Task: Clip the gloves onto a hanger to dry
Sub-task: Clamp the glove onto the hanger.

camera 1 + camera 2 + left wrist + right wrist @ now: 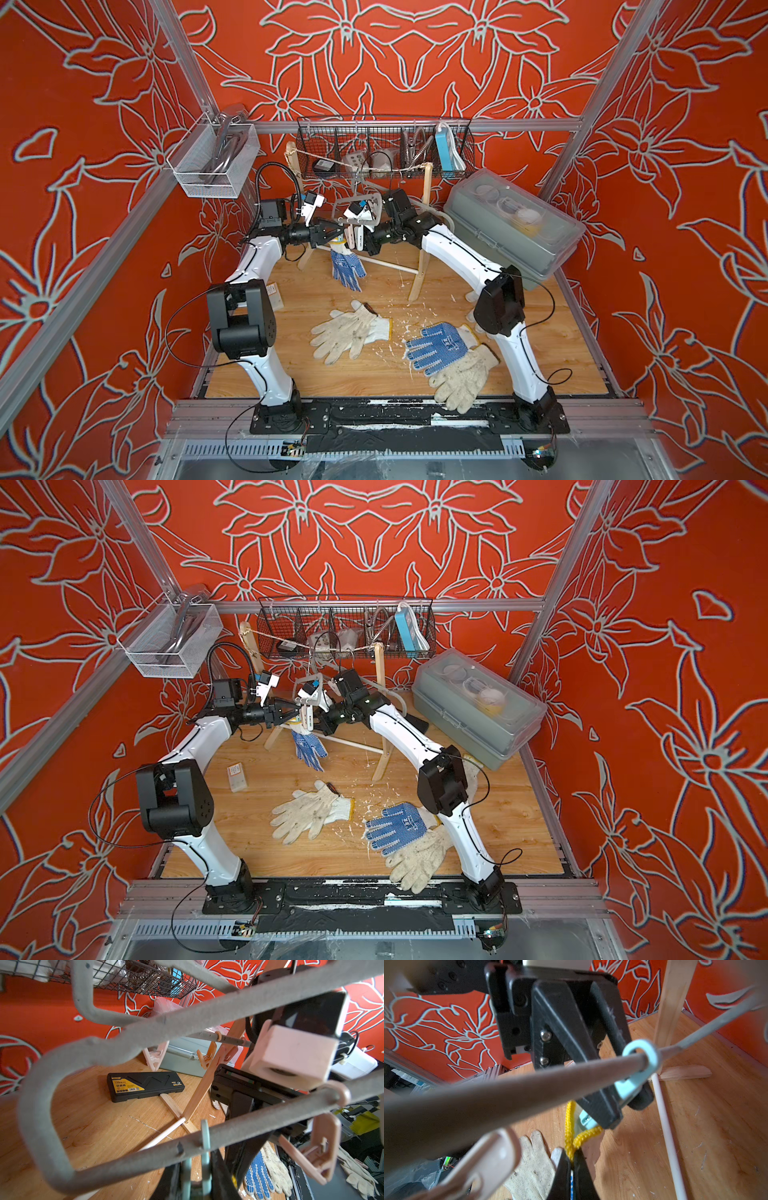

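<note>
The task is at an early stage, as I judge it. No glove is seen fixed on the hanger [358,200], which hangs in the upper middle of both top views from a string on a wooden stand [420,266]. The pink clips [318,1153] visible in the left wrist view hold nothing.

The first glove is being brought to a clip. The right gripper [572,1157] is clenched on the yellow cuff edge [569,1126] of one blue-dotted glove [347,266], and this glove hangs down with fingers toward the worktop [291,374], just below the hanger. The left gripper [627,1111] is grasping a light blue clip [627,1086] on the hanger bar, probably to press it open. The cuff is already in the clip mouth.

Three more gloves lie on the worktop in the lower middle of the top views: an off-white glove [347,332] with dirty marks, a second blue-dotted glove [438,345], and under it a soiled plain glove [461,382]. Something pale shows behind the right arm; I cannot tell if it is a glove. The gloves are knitted, soft and limp.
</note>
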You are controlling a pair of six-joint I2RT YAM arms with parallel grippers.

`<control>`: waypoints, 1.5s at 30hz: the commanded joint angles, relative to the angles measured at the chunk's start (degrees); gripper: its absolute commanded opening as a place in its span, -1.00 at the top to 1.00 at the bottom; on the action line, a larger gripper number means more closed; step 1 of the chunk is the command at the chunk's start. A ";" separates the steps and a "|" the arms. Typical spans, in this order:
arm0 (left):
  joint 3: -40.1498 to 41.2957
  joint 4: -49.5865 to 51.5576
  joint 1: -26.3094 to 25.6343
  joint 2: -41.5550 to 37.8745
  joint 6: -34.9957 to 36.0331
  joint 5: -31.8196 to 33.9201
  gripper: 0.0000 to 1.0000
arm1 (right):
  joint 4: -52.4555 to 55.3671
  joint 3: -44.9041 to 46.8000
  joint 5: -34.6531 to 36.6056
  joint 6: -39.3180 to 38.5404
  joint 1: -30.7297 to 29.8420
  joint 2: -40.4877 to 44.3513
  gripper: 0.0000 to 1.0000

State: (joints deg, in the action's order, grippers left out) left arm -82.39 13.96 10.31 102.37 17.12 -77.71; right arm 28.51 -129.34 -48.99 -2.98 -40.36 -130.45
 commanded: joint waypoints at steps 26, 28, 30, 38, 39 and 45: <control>-2.98 4.35 0.70 -5.61 -2.53 18.03 -0.49 | 4.44 -5.66 13.60 0.91 0.84 -1.23 0.84; -2.66 5.50 0.77 -7.08 -2.81 19.93 -0.54 | 4.77 -6.65 14.55 0.96 0.89 -1.72 0.69; -1.85 5.34 0.84 -8.56 -4.40 19.40 -0.56 | 5.52 -7.11 15.46 0.41 0.81 -1.69 0.55; 0.78 4.87 0.69 -9.85 -8.54 14.64 -0.54 | 5.63 3.13 21.08 -2.47 0.84 5.37 -0.07; 0.49 5.45 0.71 -9.53 -8.35 14.24 -0.53 | 4.32 6.49 21.52 -2.11 0.84 7.35 -0.11; 0.92 4.50 0.68 -9.34 -8.95 13.27 -0.53 | -0.30 21.97 24.33 0.72 0.87 16.91 -0.32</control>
State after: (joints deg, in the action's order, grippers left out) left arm -81.91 18.09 10.92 92.64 8.45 -62.28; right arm 30.96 -110.72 -27.27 -3.57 -39.72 -118.48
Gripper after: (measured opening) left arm 0.767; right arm 0.647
